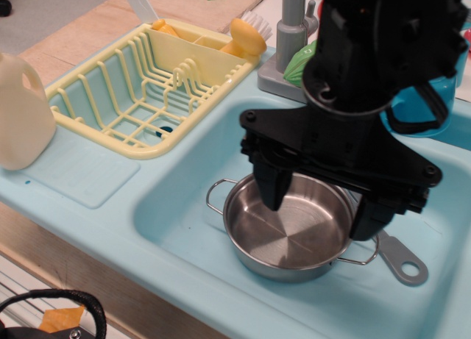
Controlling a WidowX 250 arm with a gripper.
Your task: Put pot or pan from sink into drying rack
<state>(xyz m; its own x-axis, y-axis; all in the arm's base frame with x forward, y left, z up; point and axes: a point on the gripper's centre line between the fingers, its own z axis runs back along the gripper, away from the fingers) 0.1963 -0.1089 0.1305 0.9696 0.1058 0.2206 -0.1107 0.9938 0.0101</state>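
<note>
Shiny round steel pot with thin wire loop handles resting in smooth turquoise plastic sink, right of slatted yellow rack; black tool spread wide above pot, gripping nothing.

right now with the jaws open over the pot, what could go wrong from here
The gripper straddles the pot's right side: one finger above the pot, the other out past the rim above the grey utensil. Closing could pinch that utensil too, or grip the thin wall off-centre so the pot tilts. Lifting toward the drying rack, a wire handle might catch the sink wall.
</note>
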